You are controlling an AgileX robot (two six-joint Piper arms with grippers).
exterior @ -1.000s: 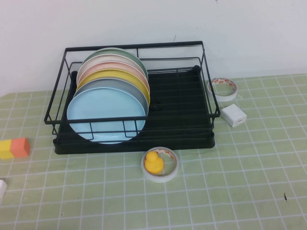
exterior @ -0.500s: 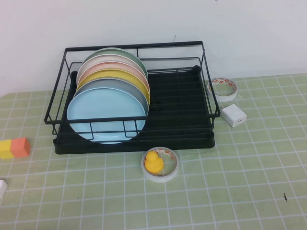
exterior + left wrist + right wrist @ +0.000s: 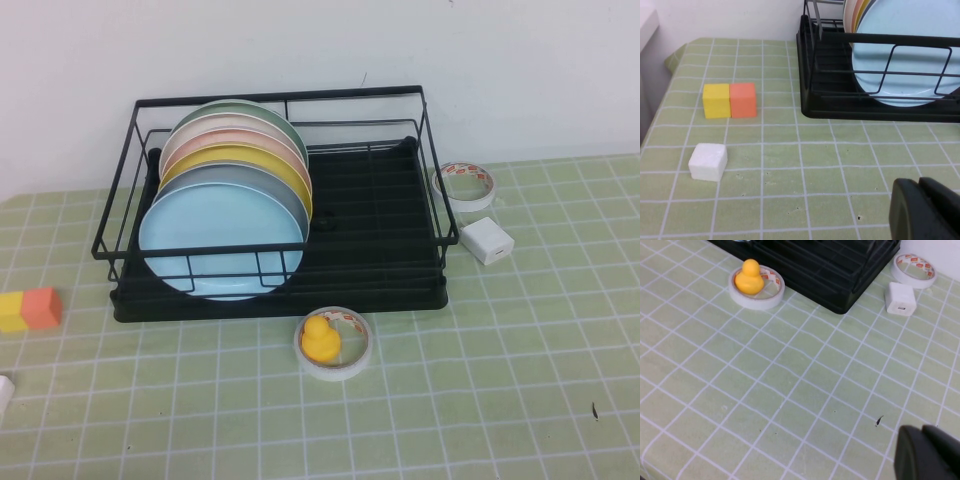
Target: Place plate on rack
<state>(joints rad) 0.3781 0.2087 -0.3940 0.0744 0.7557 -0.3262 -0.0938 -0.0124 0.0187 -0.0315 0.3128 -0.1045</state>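
Note:
The light blue plate (image 3: 220, 240) stands upright at the front of a row of plates in the left half of the black wire rack (image 3: 380, 262). It also shows in the left wrist view (image 3: 905, 55), inside the rack (image 3: 825, 100). Neither arm shows in the high view. My left gripper (image 3: 919, 187) is shut and empty, over the table in front of the rack's left end. My right gripper (image 3: 921, 432) is shut and empty, over the table well in front of the rack's (image 3: 840, 270) right corner.
Grey (image 3: 262, 180), yellow (image 3: 270, 162), pink and green plates stand behind the blue one. A tape roll with a yellow duck (image 3: 334, 343) lies before the rack. Another tape roll (image 3: 465, 185) and a white charger (image 3: 487, 240) lie at its right. Yellow and orange blocks (image 3: 30, 309) and a white cube (image 3: 708, 161) lie left.

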